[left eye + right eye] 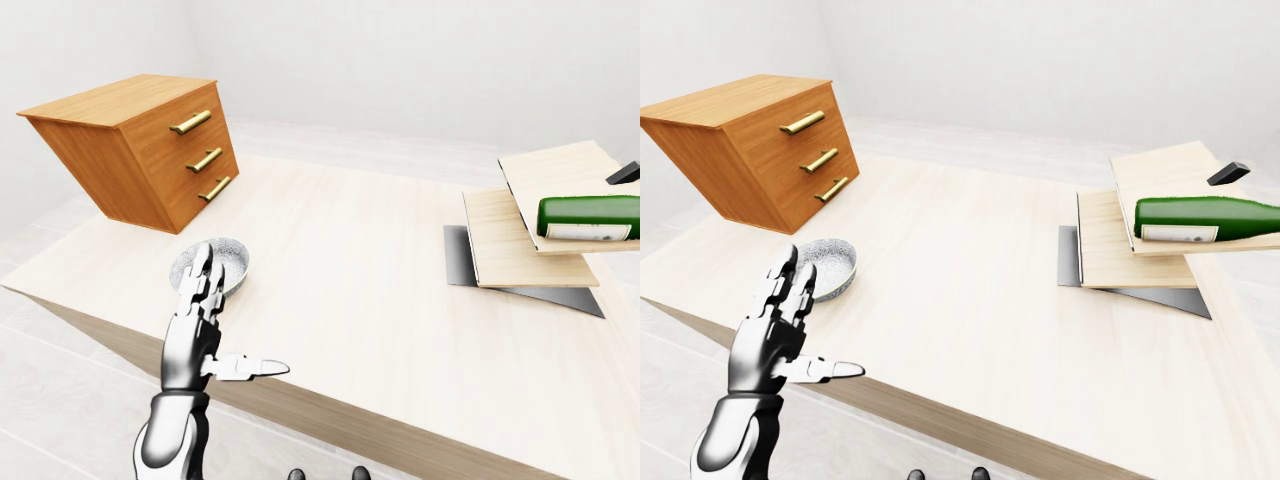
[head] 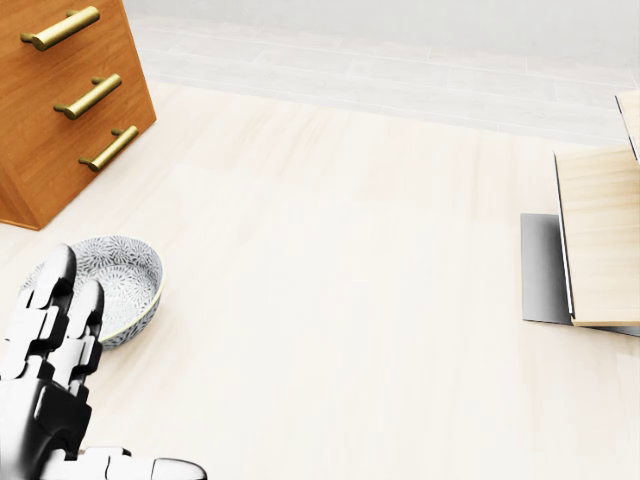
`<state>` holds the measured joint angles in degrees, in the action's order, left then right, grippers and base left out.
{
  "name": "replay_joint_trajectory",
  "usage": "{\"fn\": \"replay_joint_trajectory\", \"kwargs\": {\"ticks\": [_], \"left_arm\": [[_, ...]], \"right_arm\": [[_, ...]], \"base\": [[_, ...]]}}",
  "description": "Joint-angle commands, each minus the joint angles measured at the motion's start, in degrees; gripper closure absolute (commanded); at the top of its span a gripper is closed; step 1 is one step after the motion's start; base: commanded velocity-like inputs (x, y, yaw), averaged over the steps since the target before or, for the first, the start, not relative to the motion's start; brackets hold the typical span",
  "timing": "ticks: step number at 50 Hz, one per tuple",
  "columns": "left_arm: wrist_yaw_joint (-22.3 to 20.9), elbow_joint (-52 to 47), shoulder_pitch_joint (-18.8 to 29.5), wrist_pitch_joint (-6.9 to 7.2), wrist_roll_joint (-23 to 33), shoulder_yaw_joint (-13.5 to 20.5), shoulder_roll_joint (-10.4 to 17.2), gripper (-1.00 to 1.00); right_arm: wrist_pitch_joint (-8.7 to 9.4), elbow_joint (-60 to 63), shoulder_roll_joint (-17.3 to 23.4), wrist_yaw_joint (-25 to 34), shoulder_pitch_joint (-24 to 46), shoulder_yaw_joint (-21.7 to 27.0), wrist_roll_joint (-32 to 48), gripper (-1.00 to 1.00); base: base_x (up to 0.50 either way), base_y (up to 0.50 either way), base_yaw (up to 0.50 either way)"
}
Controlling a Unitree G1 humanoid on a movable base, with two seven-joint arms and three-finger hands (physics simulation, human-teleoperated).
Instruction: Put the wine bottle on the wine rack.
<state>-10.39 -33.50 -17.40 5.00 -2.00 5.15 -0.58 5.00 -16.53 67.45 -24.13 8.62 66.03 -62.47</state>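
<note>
A green wine bottle [image 1: 1205,218] with a pale label lies on its side on the upper board of the light wooden wine rack [image 1: 1110,250], at the right of the right-eye view. The rack's stepped boards rest on a grey base. Nothing holds the bottle. My left hand [image 1: 238,325] is open near the table's bottom-left edge, fingers straight up and thumb pointing right, far left of the rack. It is empty. My right hand does not show in any view.
A patterned grey bowl [image 2: 125,272] sits on the pale wooden table [image 1: 350,260], just above my left hand. A tilted orange drawer chest [image 1: 150,140] with brass handles stands at the upper left. A small black block [image 1: 1228,172] lies on the rack's top board.
</note>
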Motion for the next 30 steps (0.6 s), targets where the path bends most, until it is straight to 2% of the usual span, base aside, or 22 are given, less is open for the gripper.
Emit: {"fn": "replay_joint_trajectory", "kwargs": {"ticks": [1, 12, 25, 30], "left_arm": [[-0.6, -0.6, -0.3, 0.0, 0.1, 0.0, -0.3, -1.0], [-0.9, -1.9, -0.4, 0.0, -0.1, 0.0, -0.2, -1.0], [-2.2, -5.2, -3.2, 0.0, -0.8, 0.2, -0.7, -1.0], [-2.5, -5.4, -3.2, 0.0, -0.9, 0.3, -0.8, -1.0]], "right_arm": [[0.0, 13.4, -1.2, -1.5, -1.5, 6.7, -2.6, -1.0], [0.0, 24.7, -2.6, -5.2, 1.4, 3.1, -10.3, -1.0], [0.0, 37.0, -2.0, -5.9, -0.9, 8.8, -22.9, -1.0], [0.0, 42.4, -1.0, -5.9, -1.7, 10.0, -31.7, -1.0]], "base": [[0.0, 0.0, 0.0], [0.0, 0.0, 0.0], [0.0, 0.0, 0.0], [0.0, 0.0, 0.0]]}}
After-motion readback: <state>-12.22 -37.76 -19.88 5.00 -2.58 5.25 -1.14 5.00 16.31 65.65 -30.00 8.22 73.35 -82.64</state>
